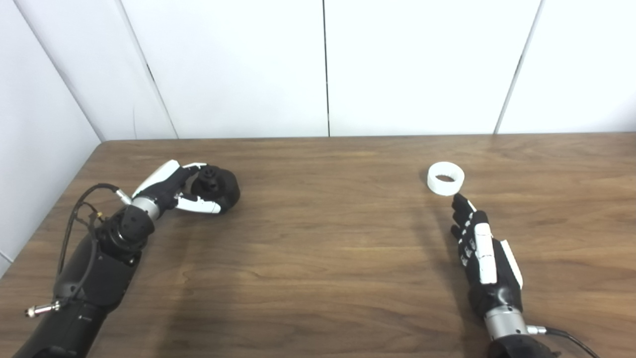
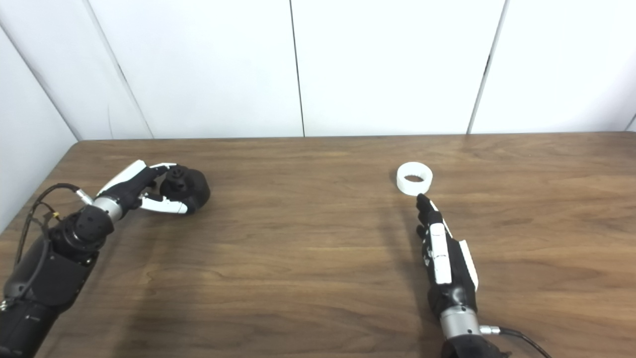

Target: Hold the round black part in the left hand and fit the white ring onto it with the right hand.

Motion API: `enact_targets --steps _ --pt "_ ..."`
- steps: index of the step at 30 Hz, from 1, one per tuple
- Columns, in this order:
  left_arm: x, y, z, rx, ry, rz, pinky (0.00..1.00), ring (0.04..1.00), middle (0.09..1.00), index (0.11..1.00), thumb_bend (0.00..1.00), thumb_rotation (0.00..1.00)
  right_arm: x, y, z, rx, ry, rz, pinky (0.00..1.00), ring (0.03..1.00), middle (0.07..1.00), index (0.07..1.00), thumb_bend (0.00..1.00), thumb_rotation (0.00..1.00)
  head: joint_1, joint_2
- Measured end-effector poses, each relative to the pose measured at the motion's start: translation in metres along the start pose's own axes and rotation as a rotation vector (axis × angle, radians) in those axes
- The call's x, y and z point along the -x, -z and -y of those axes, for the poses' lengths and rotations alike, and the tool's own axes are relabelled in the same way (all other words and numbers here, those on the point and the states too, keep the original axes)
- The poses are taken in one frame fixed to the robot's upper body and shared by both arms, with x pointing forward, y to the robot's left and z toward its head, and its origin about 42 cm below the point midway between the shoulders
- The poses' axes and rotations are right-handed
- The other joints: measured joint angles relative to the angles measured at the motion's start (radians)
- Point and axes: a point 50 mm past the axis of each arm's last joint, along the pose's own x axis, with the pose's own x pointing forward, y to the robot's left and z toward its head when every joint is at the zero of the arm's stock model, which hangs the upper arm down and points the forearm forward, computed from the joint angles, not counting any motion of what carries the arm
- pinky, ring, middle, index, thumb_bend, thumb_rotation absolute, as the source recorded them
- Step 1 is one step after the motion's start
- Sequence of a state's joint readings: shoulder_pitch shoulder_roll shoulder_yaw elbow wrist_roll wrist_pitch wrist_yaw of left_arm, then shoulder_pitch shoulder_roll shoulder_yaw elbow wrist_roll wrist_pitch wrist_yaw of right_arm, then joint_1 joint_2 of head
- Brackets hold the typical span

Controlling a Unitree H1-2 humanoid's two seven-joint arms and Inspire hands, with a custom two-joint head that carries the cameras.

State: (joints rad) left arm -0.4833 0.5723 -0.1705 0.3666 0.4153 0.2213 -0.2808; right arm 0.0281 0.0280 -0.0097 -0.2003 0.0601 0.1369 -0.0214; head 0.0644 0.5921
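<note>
The round black part [image 1: 220, 186] rests on the wooden table [image 1: 318, 248] at the left. My left hand [image 1: 171, 191] is wrapped around it, fingers behind it and the thumb along its near side. At the right, the white ring [image 1: 445, 178] lies flat on the table with its hole facing up. My right hand [image 1: 483, 251] is open and stretched out flat, and its fingertips [image 1: 459, 201] stop just short of the ring's near edge. The right eye view shows the same: the black part [image 2: 189, 185] in my left hand [image 2: 136, 191], the ring [image 2: 414, 178] just ahead of my right hand [image 2: 442, 258].
White wall panels [image 1: 323, 64] stand right behind the table's far edge, and a side wall runs along its left edge. A black cable [image 1: 74, 219] loops off my left forearm.
</note>
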Motion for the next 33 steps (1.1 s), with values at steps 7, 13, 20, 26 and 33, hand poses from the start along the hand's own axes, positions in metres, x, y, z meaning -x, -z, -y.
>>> enact_targets --steps 7,13,20,26,33 --pt "-0.0006 -0.0016 0.0012 -0.023 -0.005 0.002 0.89 0.979 0.948 0.821 0.99 0.32 0.0003 0.0001 0.0004 -0.002 0.001 0.000 1.00 0.981 0.954 0.917 0.54 1.00 0.002 0.000" --pt "-0.0008 -0.0041 0.0025 -0.044 -0.004 0.028 0.91 0.982 0.925 0.780 0.93 0.25 0.0006 -0.0004 0.0005 -0.001 0.001 0.001 1.00 0.979 0.952 0.914 0.54 1.00 0.000 0.002" --pt "-0.0007 -0.0054 0.0025 -0.056 -0.006 0.039 0.91 0.994 0.946 0.752 0.90 0.25 0.0007 -0.0004 0.0007 0.000 0.003 0.001 1.00 0.975 0.947 0.919 0.56 1.00 0.000 0.002" --pt "-0.0011 -0.0063 0.0034 -0.051 -0.007 0.041 0.92 0.999 0.950 0.744 0.90 0.24 0.0007 -0.0004 0.0007 -0.002 0.002 0.001 1.00 0.981 0.953 0.922 0.55 1.00 0.002 0.002" --pt "-0.0015 -0.0081 0.0049 -0.080 -0.030 0.044 0.92 0.972 0.913 0.725 0.90 0.23 0.0007 -0.0004 0.0008 -0.001 0.001 0.001 1.00 0.984 0.951 0.923 0.56 1.00 0.002 0.002"
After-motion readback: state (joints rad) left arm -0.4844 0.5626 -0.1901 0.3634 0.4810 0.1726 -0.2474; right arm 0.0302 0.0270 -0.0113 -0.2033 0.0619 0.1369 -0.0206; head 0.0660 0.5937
